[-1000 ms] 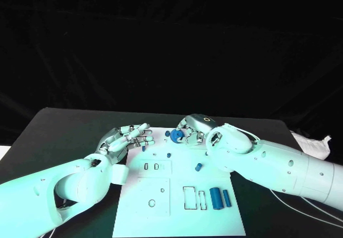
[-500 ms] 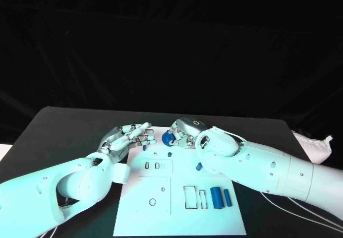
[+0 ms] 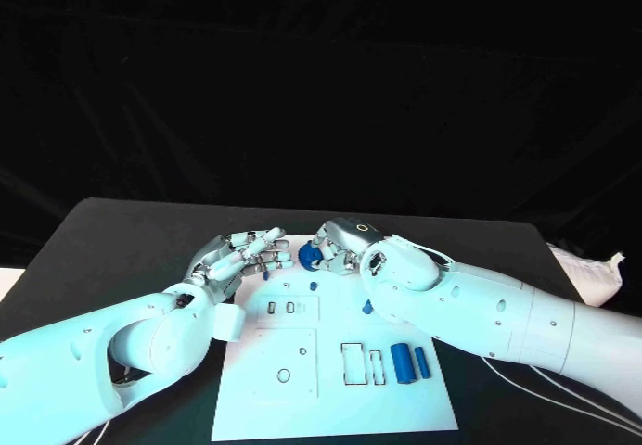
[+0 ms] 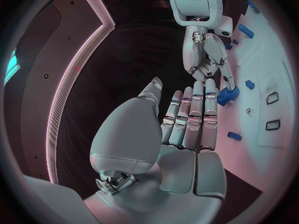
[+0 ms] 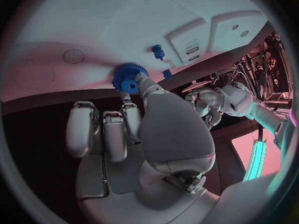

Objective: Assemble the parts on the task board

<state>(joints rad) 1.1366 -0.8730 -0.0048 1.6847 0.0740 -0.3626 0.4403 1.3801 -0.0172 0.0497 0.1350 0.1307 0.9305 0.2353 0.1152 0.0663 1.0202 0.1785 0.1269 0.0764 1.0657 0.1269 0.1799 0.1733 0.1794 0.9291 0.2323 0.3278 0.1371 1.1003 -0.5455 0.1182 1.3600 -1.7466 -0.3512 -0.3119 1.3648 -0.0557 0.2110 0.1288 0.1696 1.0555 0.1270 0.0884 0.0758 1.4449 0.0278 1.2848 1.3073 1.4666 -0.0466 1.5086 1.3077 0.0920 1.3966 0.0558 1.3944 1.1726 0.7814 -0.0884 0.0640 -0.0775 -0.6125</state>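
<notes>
My right hand (image 3: 342,245) pinches a blue gear (image 3: 311,257) between thumb and a finger, just above the far edge of the white task board (image 3: 308,389). The right wrist view shows the gear (image 5: 129,78) at the fingertips over the board (image 5: 93,25). My left hand (image 3: 241,256) hovers at the board's far left corner, fingers stretched out and apart, holding nothing. In the left wrist view its fingers (image 4: 190,118) point toward the gear (image 4: 227,95) and the right hand (image 4: 209,55). Two blue bars (image 3: 411,361) lie near the board's right edge, and a small blue piece (image 3: 366,306) sits mid-board.
A small blue peg (image 5: 158,51) and a blue block (image 5: 167,73) sit on the board near the gear. Rectangular slots (image 3: 361,365) and round holes (image 3: 284,375) mark the board. Black table (image 3: 121,250) surrounds it. White cloth (image 3: 589,273) lies at the right edge.
My right hand has carried the blue gear a little to the left, closer to the left hand's fingertips. The left hand has barely moved.
</notes>
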